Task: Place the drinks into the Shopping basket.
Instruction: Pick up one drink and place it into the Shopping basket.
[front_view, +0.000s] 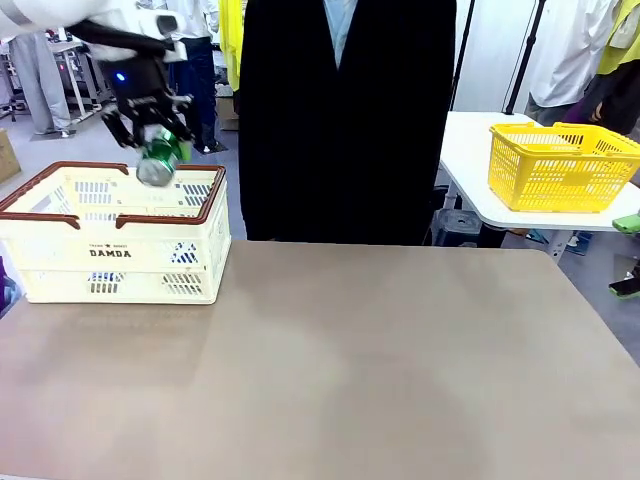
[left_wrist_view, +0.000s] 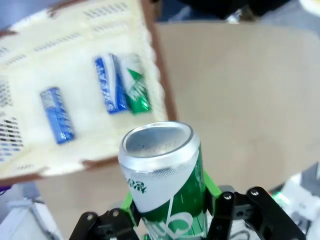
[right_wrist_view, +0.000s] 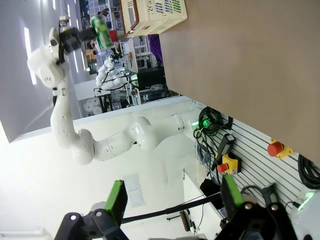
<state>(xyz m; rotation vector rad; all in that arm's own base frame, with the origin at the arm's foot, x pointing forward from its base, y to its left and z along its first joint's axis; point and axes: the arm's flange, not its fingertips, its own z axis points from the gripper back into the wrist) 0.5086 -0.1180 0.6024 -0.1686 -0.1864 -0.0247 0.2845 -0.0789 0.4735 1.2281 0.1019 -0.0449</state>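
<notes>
A slim green aluminium can with white print and silver ends (front_view: 160, 156) was held tilted in the air above the far rim of the large cream-white plastic crate with slotted sides, a brown rim and black "DAMDA" lettering (front_view: 112, 262), at about ten o'clock on the table in the front view. The can (left_wrist_view: 167, 185) was clamped between the green pads of the left gripper (left_wrist_view: 170, 220), its silver end turned toward the wrist camera. On the crate's floor, in the left wrist view, three more cans were seen lying on their sides: a blue can with white lettering (left_wrist_view: 57, 115) at about nine o'clock of the held can, and, at about twelve o'clock, a second blue can (left_wrist_view: 111, 84) touching a green and white one (left_wrist_view: 136, 90). The left gripper (front_view: 150, 125) was seen in the front view at the end of its white arm, closed on the can over the crate.

The brown tabletop (front_view: 340, 360) lay bare from the crate toward three o'clock. The right gripper (right_wrist_view: 172, 200) was seen with its green-padded fingers spread wide, nothing between them, well apart from the crate (right_wrist_view: 157, 12). A person in dark clothing (front_view: 345, 120) stood at twelve o'clock, behind the far edge. A yellow mesh basket (front_view: 560, 168) rested on a white side table (front_view: 465, 165) at about two o'clock.
</notes>
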